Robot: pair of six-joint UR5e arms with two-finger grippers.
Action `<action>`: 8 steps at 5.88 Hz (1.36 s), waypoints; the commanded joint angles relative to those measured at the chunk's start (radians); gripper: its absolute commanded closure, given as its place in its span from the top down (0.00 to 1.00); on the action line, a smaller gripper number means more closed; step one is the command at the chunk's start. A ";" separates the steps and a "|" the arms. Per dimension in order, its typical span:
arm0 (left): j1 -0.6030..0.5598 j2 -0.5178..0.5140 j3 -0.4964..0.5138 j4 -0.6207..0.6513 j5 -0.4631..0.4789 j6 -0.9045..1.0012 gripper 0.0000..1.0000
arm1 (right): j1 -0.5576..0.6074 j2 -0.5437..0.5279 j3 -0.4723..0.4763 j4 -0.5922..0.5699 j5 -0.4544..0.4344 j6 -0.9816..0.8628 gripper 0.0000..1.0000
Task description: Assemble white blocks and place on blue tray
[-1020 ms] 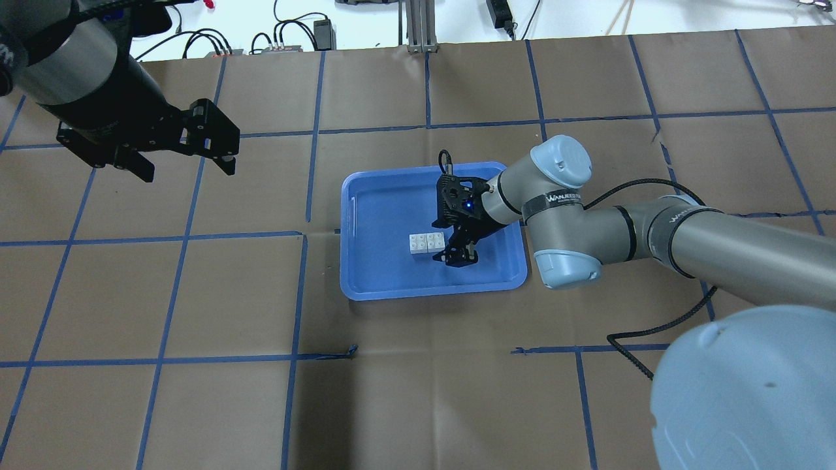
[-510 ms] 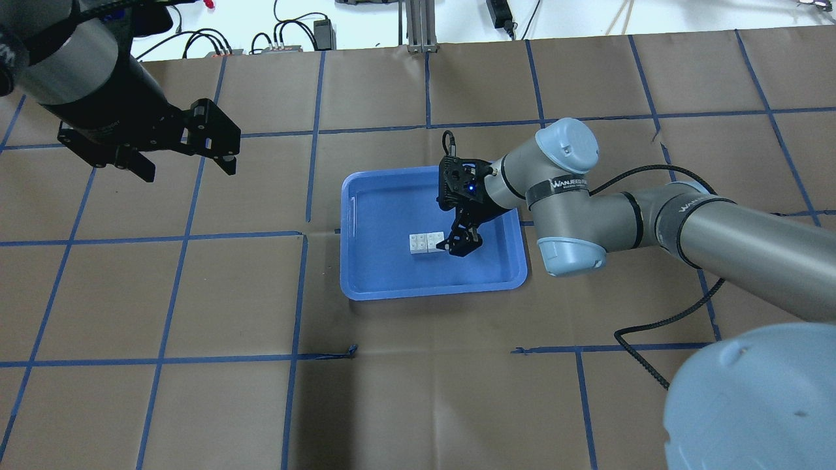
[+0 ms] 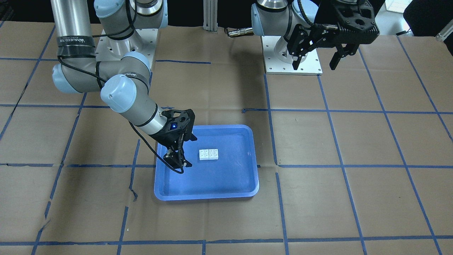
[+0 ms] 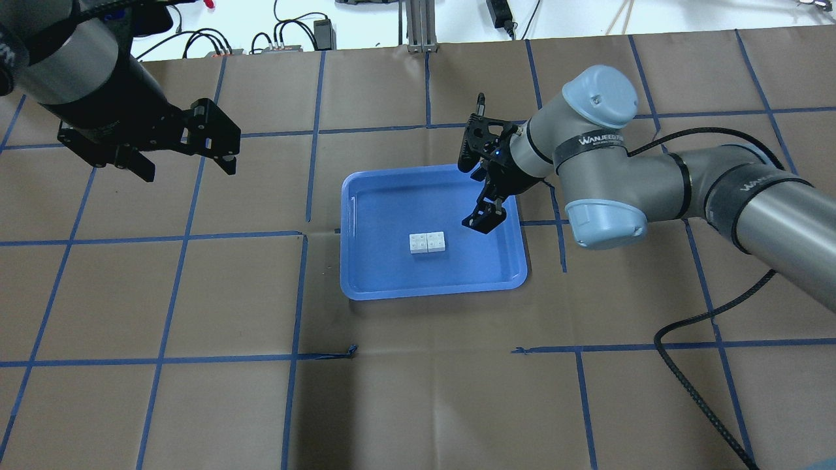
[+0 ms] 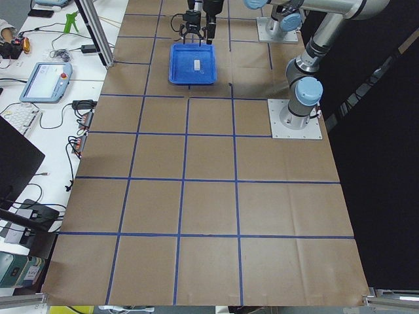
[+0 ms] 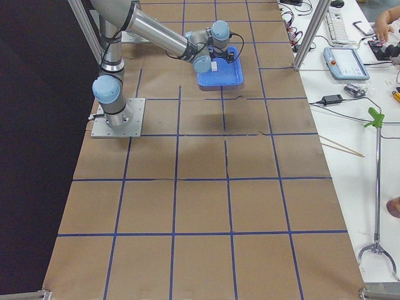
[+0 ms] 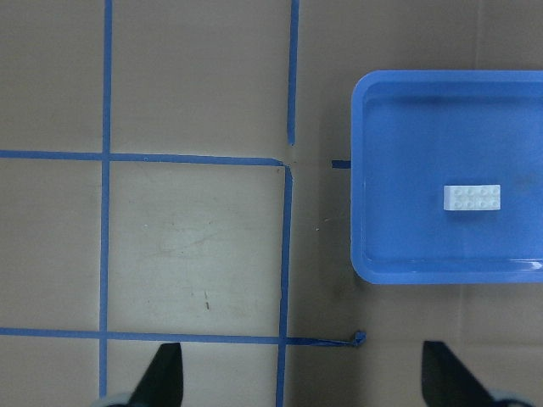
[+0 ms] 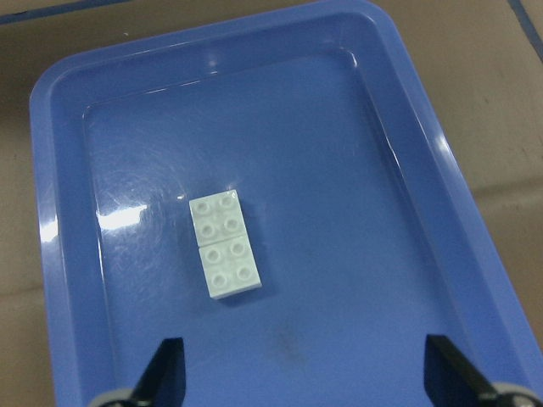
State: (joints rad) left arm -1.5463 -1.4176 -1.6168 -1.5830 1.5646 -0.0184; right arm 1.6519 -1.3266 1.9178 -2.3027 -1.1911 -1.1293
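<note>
The two white blocks (image 4: pixel 428 242) sit joined side by side, studs up, on the floor of the blue tray (image 4: pixel 379 196). They also show in the right wrist view (image 8: pixel 225 246), the left wrist view (image 7: pixel 472 197) and the front view (image 3: pixel 208 154). My right gripper (image 4: pixel 484 222) is open and empty. It hangs above the tray's far right part, apart from the blocks, with its fingertips (image 8: pixel 450 377) wide apart. My left gripper (image 4: pixel 188 171) is open and empty, high over the table far to the left of the tray (image 7: pixel 407 127).
The table is brown paper with a blue tape grid. The right arm's black cable (image 4: pixel 692 365) loops over the table to the right of the tray. Cables and power boxes (image 4: pixel 287 39) and an aluminium post (image 4: pixel 418 29) stand at the far edge. Arm base plates (image 3: pixel 293 56) lie near the robot.
My right gripper has drawn back from the blocks' right side, rising and moving toward the tray's far right corner. The blocks stay where they were. The left arm has not moved.
</note>
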 commanded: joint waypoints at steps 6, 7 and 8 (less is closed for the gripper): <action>0.000 0.002 0.000 0.001 -0.001 0.000 0.99 | -0.132 -0.207 -0.323 0.724 -0.352 1.098 1.00; 0.000 0.000 0.000 0.000 -0.001 0.000 0.99 | -0.083 -0.207 -0.386 0.815 -0.349 1.162 1.00; 0.000 0.000 0.000 0.000 -0.001 0.000 0.99 | -0.042 -0.203 -0.394 0.815 -0.355 1.203 1.00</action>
State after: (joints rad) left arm -1.5461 -1.4171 -1.6168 -1.5828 1.5632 -0.0184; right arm 1.5714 -1.5317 1.5492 -1.5174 -1.5419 0.0243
